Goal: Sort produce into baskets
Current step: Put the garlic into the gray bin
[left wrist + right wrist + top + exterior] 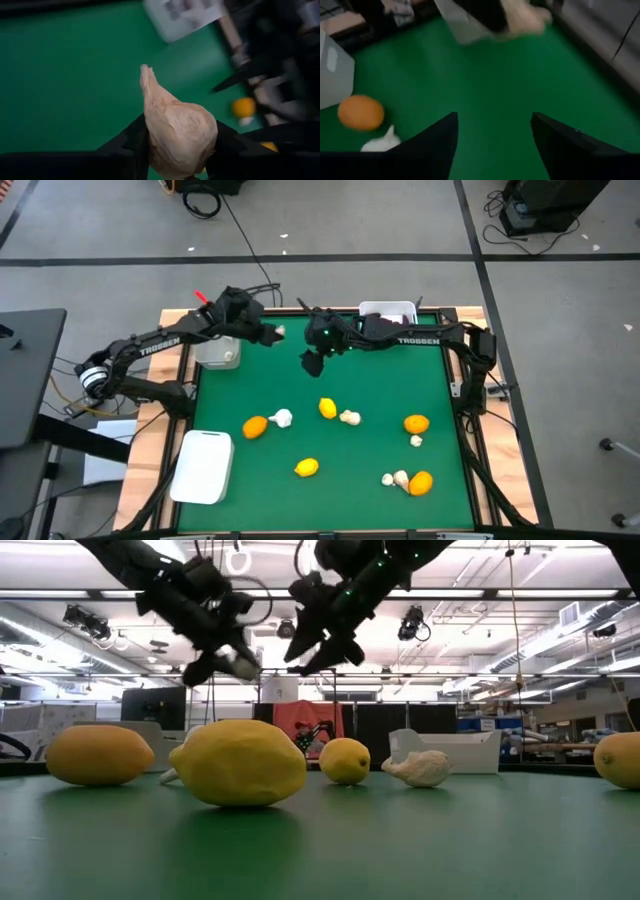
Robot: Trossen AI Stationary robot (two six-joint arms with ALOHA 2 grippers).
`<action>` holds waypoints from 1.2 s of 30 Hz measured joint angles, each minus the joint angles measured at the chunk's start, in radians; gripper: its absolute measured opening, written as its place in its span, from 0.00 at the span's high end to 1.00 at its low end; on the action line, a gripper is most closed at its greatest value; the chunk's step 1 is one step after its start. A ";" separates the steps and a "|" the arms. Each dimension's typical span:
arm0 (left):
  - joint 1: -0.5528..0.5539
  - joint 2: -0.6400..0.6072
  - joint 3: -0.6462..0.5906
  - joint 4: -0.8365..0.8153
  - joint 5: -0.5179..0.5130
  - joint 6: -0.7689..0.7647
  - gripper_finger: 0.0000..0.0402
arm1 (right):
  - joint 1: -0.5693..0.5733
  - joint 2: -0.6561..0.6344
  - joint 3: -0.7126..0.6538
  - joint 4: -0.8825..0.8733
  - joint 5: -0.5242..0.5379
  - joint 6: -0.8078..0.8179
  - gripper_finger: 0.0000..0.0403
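Note:
My left gripper (272, 332) is shut on an off-white garlic bulb (177, 132), high above the green mat at the far side, next to the greyish translucent basket (218, 352). In the low view the left gripper (228, 658) hangs in the air. My right gripper (312, 361) is open and empty, raised above the mat near the left gripper; its wrist view (492, 137) shows bare mat between the fingers. Oranges (255, 426), lemons (327, 408) and garlic bulbs (282, 418) lie on the mat. My left gripper pinches the garlic bulb's fat body (155, 140) between its two fingers (131, 137), one on each side. The bulb's pointed tip (145, 70) sticks out past the fingers. The bulb is lifted clear of the mat.
A white basket (388, 312) stands at the far edge and another white basket (203, 465) at the near left. More produce lies at the right: an orange (416, 423), a garlic bulb (417, 441), an orange (421, 482) and a garlic bulb (397, 478). A lemon (307, 468) lies near the front.

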 joint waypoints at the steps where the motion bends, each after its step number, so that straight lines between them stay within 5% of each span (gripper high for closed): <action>1: 0.020 -0.005 0.000 -0.051 -0.011 0.027 0.64 | -0.007 0.000 0.000 -0.027 -0.019 0.020 0.32; 10: 0.156 -0.086 0.000 -0.428 -0.321 0.213 0.63 | -0.007 0.000 0.000 -0.121 -0.104 0.041 0.28; 18: 0.209 -0.064 0.000 -0.536 -0.600 0.199 0.62 | 0.024 0.002 0.000 -0.081 -0.113 -0.029 0.29; 30: 0.274 -0.062 0.000 -0.524 -0.592 0.191 0.22 | 0.021 0.002 0.000 -0.242 -0.080 0.037 0.37; 36: 0.240 -0.080 0.000 -0.543 -0.525 0.157 0.18 | 0.041 0.003 -0.001 -0.422 -0.074 -0.061 0.37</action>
